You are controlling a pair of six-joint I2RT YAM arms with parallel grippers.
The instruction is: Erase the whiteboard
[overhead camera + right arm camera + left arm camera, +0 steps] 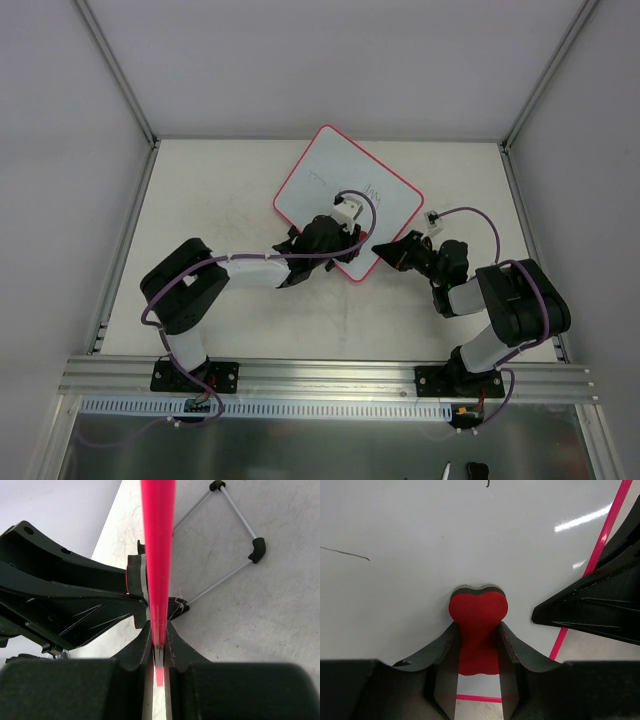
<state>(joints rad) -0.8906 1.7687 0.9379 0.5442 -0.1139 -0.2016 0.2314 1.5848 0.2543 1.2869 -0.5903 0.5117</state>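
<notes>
Top external: fixed high, behind arm bases at table point(200, 200) near edge, facing forward and down, whole table seen.
Left wrist: very close, looking past left gripper point(478, 640) onto whiteboard point(420, 580) face.
Right wrist: very close, edge-on along whiteboard rim.
All share whiteboard near-right edge; left wrist also catches right gripper point(545, 614).

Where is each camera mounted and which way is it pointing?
Top: above and behind the arms, looking down on the table and whiteboard; left arm and right arm show.
Left wrist: on the left arm, facing the whiteboard's face; left tool shut on the eraser.
Right wrist: on the right arm, sighting along the whiteboard's edge; right tool shut on it.
Shared: both wrist views show the pink frame and the other arm's tool.
</notes>
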